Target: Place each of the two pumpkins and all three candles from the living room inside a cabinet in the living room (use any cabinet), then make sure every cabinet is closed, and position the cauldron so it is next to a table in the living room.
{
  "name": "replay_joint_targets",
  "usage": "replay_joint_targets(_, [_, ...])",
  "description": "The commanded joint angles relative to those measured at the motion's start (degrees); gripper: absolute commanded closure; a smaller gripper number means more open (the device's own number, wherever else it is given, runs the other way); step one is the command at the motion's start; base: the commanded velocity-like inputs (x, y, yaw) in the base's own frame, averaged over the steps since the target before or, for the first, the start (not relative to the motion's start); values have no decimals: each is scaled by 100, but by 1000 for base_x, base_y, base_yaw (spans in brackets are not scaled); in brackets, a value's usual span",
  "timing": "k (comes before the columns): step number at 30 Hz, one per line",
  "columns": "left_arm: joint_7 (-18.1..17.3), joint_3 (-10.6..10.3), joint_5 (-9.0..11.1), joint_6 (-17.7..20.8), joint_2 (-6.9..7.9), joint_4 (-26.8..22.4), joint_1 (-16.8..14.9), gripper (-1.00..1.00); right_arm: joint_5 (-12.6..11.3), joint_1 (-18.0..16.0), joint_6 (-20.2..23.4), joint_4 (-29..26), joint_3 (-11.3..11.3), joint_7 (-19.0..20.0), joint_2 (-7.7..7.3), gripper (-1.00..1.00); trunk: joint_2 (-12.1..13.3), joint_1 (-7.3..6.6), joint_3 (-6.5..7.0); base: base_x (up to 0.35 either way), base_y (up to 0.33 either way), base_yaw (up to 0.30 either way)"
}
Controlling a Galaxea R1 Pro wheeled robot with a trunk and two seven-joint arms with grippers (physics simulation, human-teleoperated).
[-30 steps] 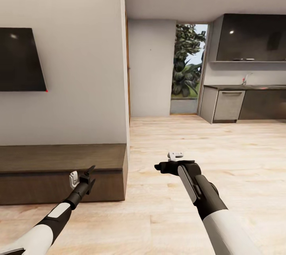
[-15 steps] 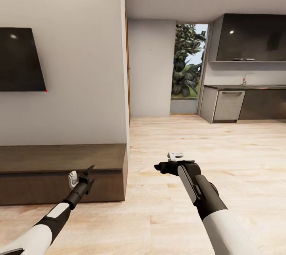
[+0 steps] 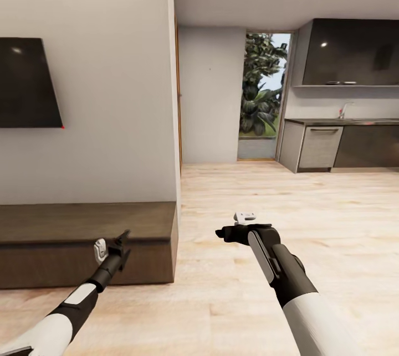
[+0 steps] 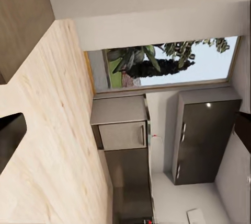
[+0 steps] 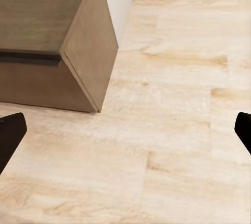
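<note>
**Spotter:** Start at the far left. What do you have?

**Operator:** A dark television [image 3: 27,82] on the white wall [image 3: 111,96]. Below it the cabinet [image 3: 83,234], long, low and brown, standing on the wood floor [image 3: 277,195] against that wall. Its front panels look closed, its flat top is bare, and its right end reaches the wall's corner.

**Spotter:** And your left arm?

**Operator:** It rises from the lower left corner of my head view, forearm angled up and to the right. The left gripper [image 3: 118,242] hangs in front of the cabinet's front face, near its right end. Its fingers look a little apart, but I cannot tell how wide.

**Spotter:** The right arm?

**Operator:** It comes up from the lower right, elbow bent, wrist turned towards the left over bare floor. The right gripper [image 3: 223,232] is spread wide: in the wrist view one dark fingertip [image 5: 10,132] sits at each side, floor between them, the cabinet's end corner [image 5: 86,51] ahead.

**Spotter:** Further right?

**Operator:** A glass door with plants [image 3: 261,87], then dark kitchen cupboards [image 3: 354,54] and a counter [image 3: 343,121].
</note>
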Motion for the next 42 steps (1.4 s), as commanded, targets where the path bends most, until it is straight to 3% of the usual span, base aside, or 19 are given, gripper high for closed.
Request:
replay_joint_targets(1, [-84, 79, 47, 54, 1, 8, -4, -100, 0, -4, 23, -2, -2, 11, 0, -100, -3, 2, -7, 279, 0, 0])
replay_joint_targets(5, [-237, 292, 39, 49, 1, 13, -4, -100, 0, -4, 23, -2, -2, 11, 0, -100, -3, 2, -7, 202, 0, 0])
replay_joint_targets(16, [-272, 347, 23, 50, 1, -18, -4, -100, 0, -4, 21, 1, -2, 11, 0, -100, -3, 2, -7, 17, 0, 0])
replay_joint_targets(26, [-329, 341, -1, -15, 1, -38, -4, -100, 0, -4, 20, -4, -8, 11, 0, -100, -404, 221, -186, 0, 0, 0])
replay_joint_targets(42, [-781, 341, -12, -160, 10, -35, -4, -100, 0, -4, 20, -2, -2, 11, 0, -100, -1045, 573, -473, 0, 0, 0])
